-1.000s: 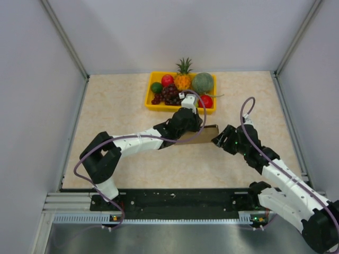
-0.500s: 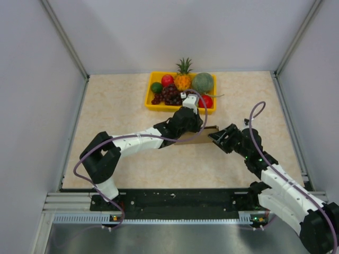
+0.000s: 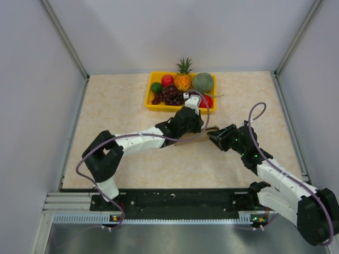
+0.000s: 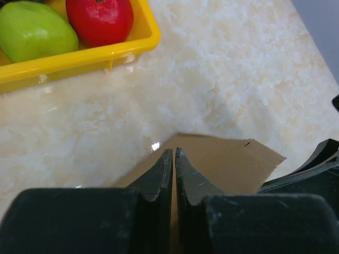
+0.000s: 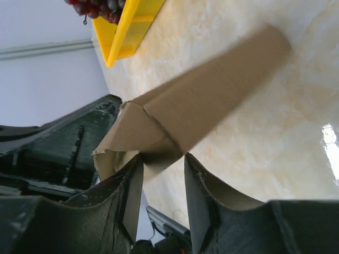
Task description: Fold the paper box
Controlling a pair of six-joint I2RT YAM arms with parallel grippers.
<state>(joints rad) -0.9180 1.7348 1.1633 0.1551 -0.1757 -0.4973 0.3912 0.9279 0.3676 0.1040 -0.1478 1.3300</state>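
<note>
- Top external view: the paper box (image 3: 202,136) is held up above the table (image 3: 122,106) between the two arms, near the middle and a little nearer than the yellow tray (image 3: 159,108) of fruit. Only a brown strip of it shows past the left arm.
- Its long axis runs roughly left to right and rises slightly toward the far side at its right end.
- The left gripper (image 4: 174,154) comes at the box from the left and sits over its left and middle part. In the left wrist view its fingers are drawn together to a thin line with cardboard in it, so it is pinching the sheet, and a creased panel juts out beyond the tips.
- The right gripper (image 5: 163,166) meets the box's right end head-on. In the right wrist view a folded corner sits in the gap between its fingers, with a flap lying along the inside of one finger.
- Those jaws stand partway apart on either side of the corner. I cannot tell whether the pads are pressing on it.
- The relation that matters is that the box spans the two grippers, one end to each. The right arm is nearer the free end, so the coming crease probably falls to it, with the left arm as anchor.
- The main risk is that a loose hold lets the corner slip out as the panel turns.
</note>
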